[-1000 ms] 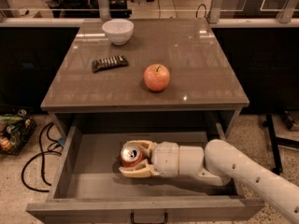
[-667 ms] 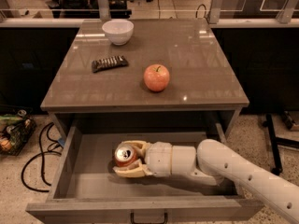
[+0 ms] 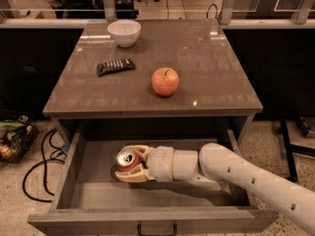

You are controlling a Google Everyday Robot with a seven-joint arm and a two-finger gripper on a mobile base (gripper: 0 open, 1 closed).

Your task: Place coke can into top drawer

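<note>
Setting the can down is the step in hand. We find the gripper reaching in from the right, low inside the open top drawer, its two fingers pinching the coke can from either side. The can lies left of centre in the drawer, silver top turned up toward the camera and somewhat tilted. We cannot tell whether its base touches the drawer floor.

To finish well, we advise the following, in order:

1. Level the can so that its base faces the flat floor.
2. Lower it until the base bears fully on the floor — a can released while tilted is likely to tip and roll.
3. Spread the fingers only enough to free the sides, then draw the arm back along its own line, clear of the drawer's right wall and front panel.

We judge the placement nearly complete; only the release remains. The apple and the bowl stand on the tabletop above — well apart from the work.
</note>
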